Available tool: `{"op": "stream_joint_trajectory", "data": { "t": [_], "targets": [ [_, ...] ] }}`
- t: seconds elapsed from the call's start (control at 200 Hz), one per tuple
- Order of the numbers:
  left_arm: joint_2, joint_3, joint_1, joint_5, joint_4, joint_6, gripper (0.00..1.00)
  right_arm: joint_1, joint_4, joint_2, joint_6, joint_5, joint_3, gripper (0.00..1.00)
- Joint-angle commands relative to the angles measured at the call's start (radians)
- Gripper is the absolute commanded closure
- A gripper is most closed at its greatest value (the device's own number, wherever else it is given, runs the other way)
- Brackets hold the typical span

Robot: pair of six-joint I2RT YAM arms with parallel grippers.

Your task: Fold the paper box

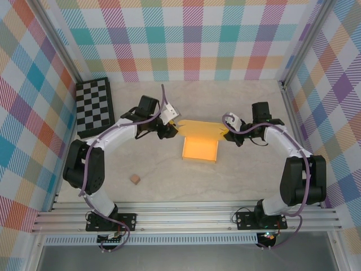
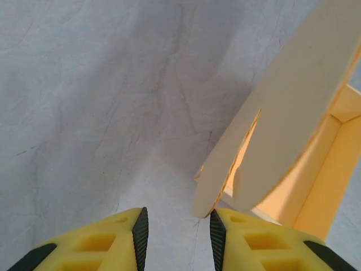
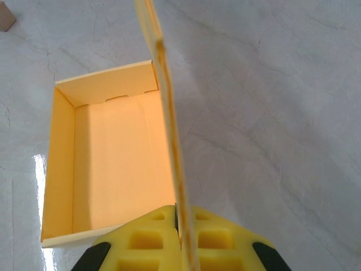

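The paper box is a yellow-orange open tray in the middle of the table, with its lid panel raised along the far side. My right gripper is at the lid's right end. In the right wrist view the lid runs edge-on away from my right gripper, which is shut on it, with the tray to the left. My left gripper is at the lid's left end. Its jaws stand open with bare table between them. The rounded lid flap ends just at the right fingertip.
A small tan cube lies on the table at the near left, and it is also at the top left corner of the right wrist view. A black-and-white chequered board lies at the far left. Plaid walls enclose the table.
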Motion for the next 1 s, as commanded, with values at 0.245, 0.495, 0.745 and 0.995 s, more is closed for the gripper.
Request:
{"op": "stream_joint_trajectory", "data": {
  "t": [0.245, 0.495, 0.745, 0.995],
  "targets": [
    [0.063, 0.071, -0.045, 0.039, 0.016, -0.035, 0.69, -0.002, -0.025, -0.006, -0.021, -0.062, 0.038, 1.0],
    [0.079, 0.093, -0.079, 0.027, 0.035, -0.114, 0.99, 0.003, 0.09, 0.001, 0.138, -0.007, 0.032, 0.97],
    [0.08, 0.085, -0.084, -0.195, 0.222, -0.36, 1.0, 0.059, 0.227, 0.089, 0.553, 0.236, 0.125, 1.0],
    [0.135, 0.139, -0.123, -0.351, 0.306, -0.746, 1.0, 0.098, 0.387, 0.154, 1.075, 0.464, 0.155, 1.0]
  ]
}}
